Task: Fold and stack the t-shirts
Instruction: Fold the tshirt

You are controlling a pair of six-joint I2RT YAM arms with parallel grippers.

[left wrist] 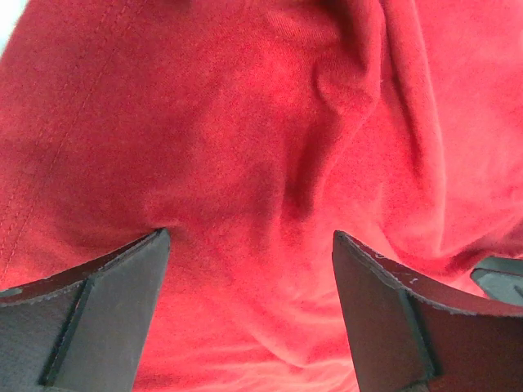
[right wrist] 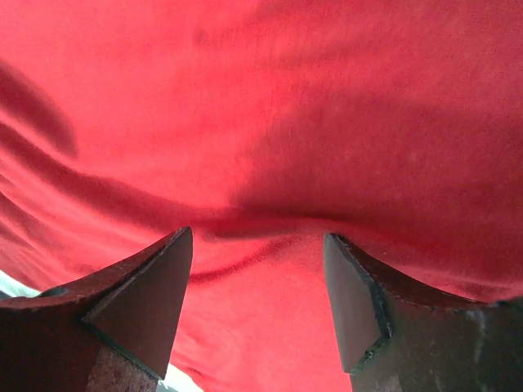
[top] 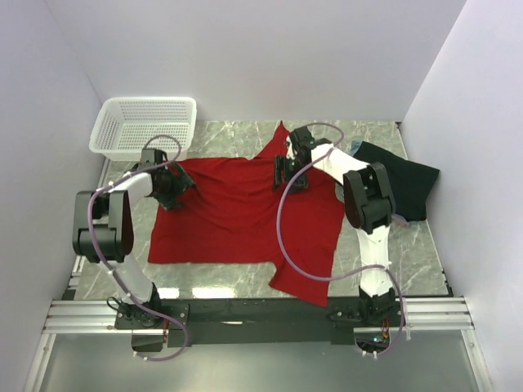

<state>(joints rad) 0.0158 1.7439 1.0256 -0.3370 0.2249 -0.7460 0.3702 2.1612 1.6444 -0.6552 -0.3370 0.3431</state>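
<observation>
My left gripper stands wide, and nothing is pinched between its dark fingertips. Only the red t-shirt fills the gap, rumpled, with one raised fold running away from me. The tips sit at the cloth or just over it; I cannot tell which. My right gripper is spread wide too, clamping nothing. There is red cloth directly beneath it, and a shallow crease crosses between its tips.

Seen from above, the red shirt lies opened out on the middle of the table, its long axis running left to right. At its right end, what I take for sleeves point one toward the far edge and one toward the near edge. My left jaws are over the shirt's far left corner, near the white basket that sits in the table's far left corner. My right jaws are over the shirt's far side, just beside the far sleeve.

So both pairs of jaws are along the far side, and the cloth stretches from them toward the near edge. I judge the coming move is to pinch that far edge and draw it nearward, each arm taking its nearer end. The black t-shirt lies bunched by the right edge, partly behind my right arm.
</observation>
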